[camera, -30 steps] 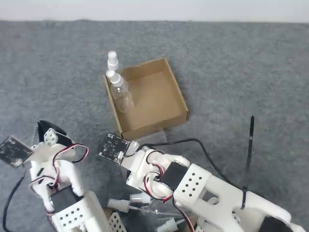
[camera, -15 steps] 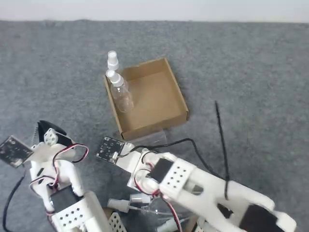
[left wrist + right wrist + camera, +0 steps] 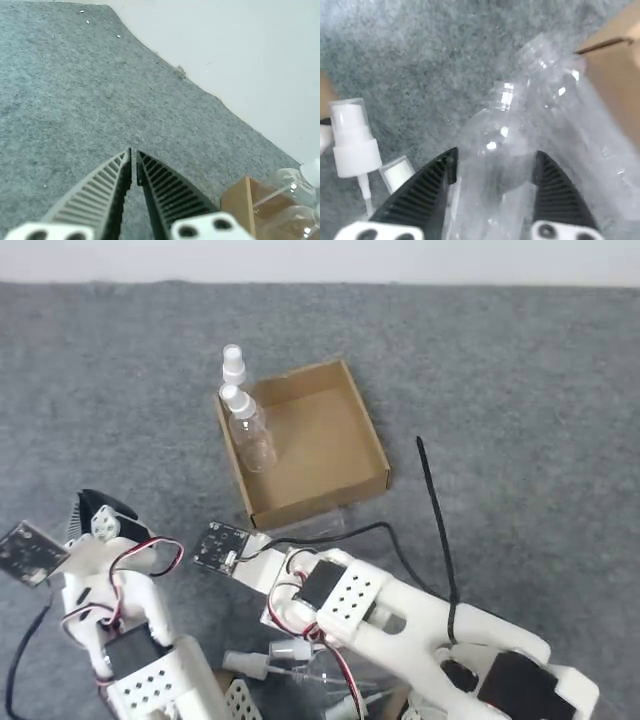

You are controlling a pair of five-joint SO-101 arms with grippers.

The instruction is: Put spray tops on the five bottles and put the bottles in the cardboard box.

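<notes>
Clear plastic bottle with no top (image 3: 492,130) lies on its side between the wide-spread fingers of the right gripper (image 3: 496,155). A second uncapped bottle (image 3: 555,85) lies against it, and a white spray top (image 3: 352,145) is near. The brown cardboard box (image 3: 310,440) sits just beyond on the grey carpeted surface (image 3: 500,370), with two capped bottles (image 3: 250,435) leaning inside it. A pale wall (image 3: 320,260) bounds the far edge. Whether the right fingers press the bottle is unclear. The left gripper (image 3: 134,154) hangs over carpet, almost closed and holding nothing.
</notes>
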